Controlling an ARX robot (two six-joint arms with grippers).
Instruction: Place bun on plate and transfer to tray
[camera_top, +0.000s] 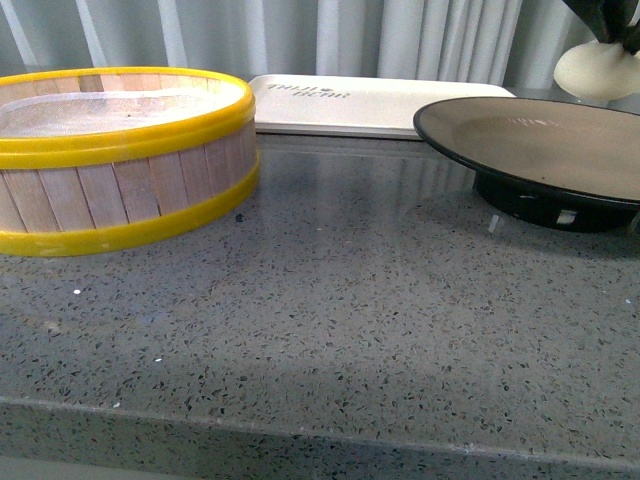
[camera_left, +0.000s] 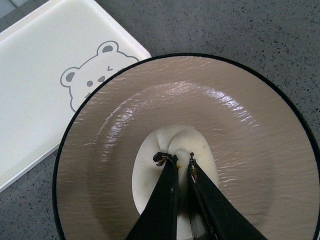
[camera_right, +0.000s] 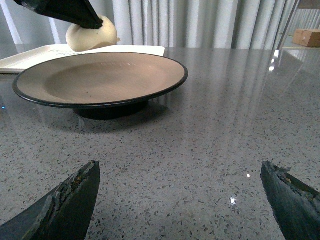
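Observation:
My left gripper (camera_left: 176, 158) is shut on the cream-white bun (camera_left: 150, 170) by its pleated top and holds it in the air above the middle of the plate (camera_left: 240, 125). The bun (camera_top: 598, 68) also shows at the top right of the front view, above the plate (camera_top: 540, 135), and in the right wrist view (camera_right: 92, 34) over the plate (camera_right: 100, 77). The cream tray (camera_top: 350, 103) lies behind the plate; its bear drawing shows in the left wrist view (camera_left: 45, 75). My right gripper (camera_right: 180, 195) is open and empty, low over the counter in front of the plate.
A wooden steamer basket (camera_top: 120, 160) with yellow rims stands at the left of the grey speckled counter (camera_top: 350, 300). Grey curtains hang behind. A small cardboard box (camera_right: 309, 37) sits far off in the right wrist view.

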